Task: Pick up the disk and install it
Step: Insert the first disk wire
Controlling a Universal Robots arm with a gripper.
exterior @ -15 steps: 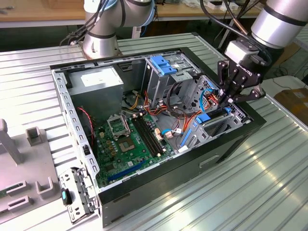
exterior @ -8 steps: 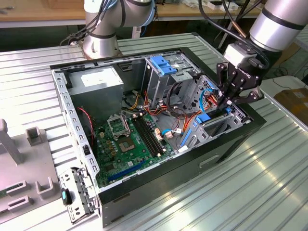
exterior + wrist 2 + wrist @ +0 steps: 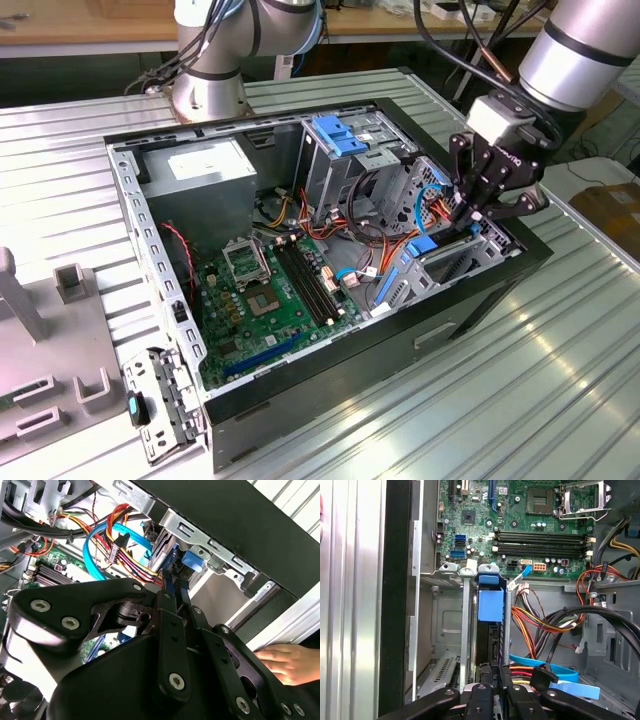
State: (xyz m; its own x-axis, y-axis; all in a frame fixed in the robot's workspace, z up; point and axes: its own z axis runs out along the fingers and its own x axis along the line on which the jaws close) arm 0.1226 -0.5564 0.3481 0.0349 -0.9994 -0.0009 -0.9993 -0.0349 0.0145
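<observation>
Ribbed grey metal makes up the worktop (image 3: 520, 400) I am working over, its long ridges running under an open black computer case (image 3: 330, 400). Behind it in the exterior view I see a pale wooden bench edge (image 3: 90, 25) and the silver base of a second arm (image 3: 205, 70). At the exterior view's left, grey plastic fixtures (image 3: 60, 350) sit on the worktop.

My tool (image 3: 478, 212) hangs over the drive bay (image 3: 470, 255) at the case's corner on the exterior view's right. In the first wrist view its black fingers (image 3: 485, 677) are drawn close together around the near end of the disk (image 3: 487, 645), which stands on edge in the bay with its blue rail (image 3: 489, 605) running up between the silver bay walls (image 3: 465, 625). So I read the tool as closed on the disk, the disk already partly down in its slot.

Inside the case I see the green mainboard (image 3: 270, 300), a bundle of red, orange and yellow wires (image 3: 540, 620), a light blue flat cable (image 3: 100, 537) and a grey power supply box (image 3: 205, 170).

In the second wrist view a person's hand (image 3: 282, 662) rests on the worktop just outside the case wall.
</observation>
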